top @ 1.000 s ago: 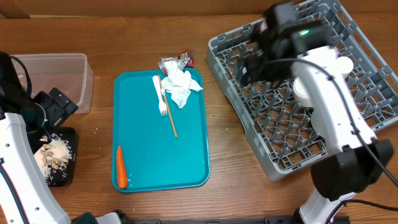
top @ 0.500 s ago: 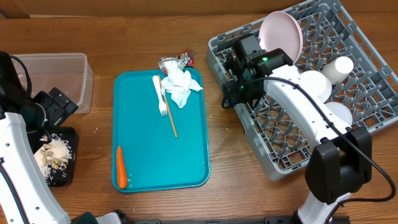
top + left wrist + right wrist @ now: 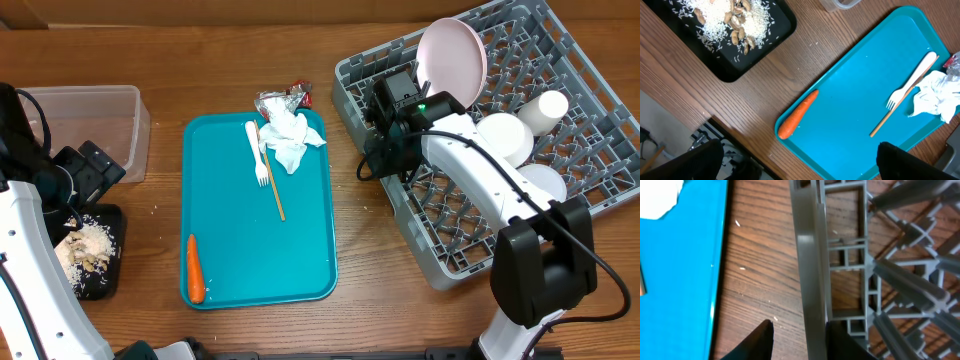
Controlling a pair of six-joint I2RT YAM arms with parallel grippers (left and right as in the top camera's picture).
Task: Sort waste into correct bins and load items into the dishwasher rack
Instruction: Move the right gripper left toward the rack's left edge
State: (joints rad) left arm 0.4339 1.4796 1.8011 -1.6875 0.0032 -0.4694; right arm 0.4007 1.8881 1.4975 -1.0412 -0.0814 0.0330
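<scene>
Your right claw [image 3: 801, 342] is apart, and the outer wall of the grey rack [image 3: 812, 255] lies between its fingers; it holds nothing. In the rack, the plate [image 3: 452, 55] stands on its edge, with two bowls [image 3: 505, 138] and the cup [image 3: 550, 105] beside it. Your left claw [image 3: 800, 167] is also apart and empty, above the counter [image 3: 250, 330] near the black tray [image 3: 100, 285], which carries the rice scraps [image 3: 85, 245]. On the teal tray [image 3: 300, 270] lie the fork [image 3: 257, 152], the napkin [image 3: 290, 140] and the carrot [image 3: 195, 268]. The foil wrapper [image 3: 275, 100] is at its far edge.
</scene>
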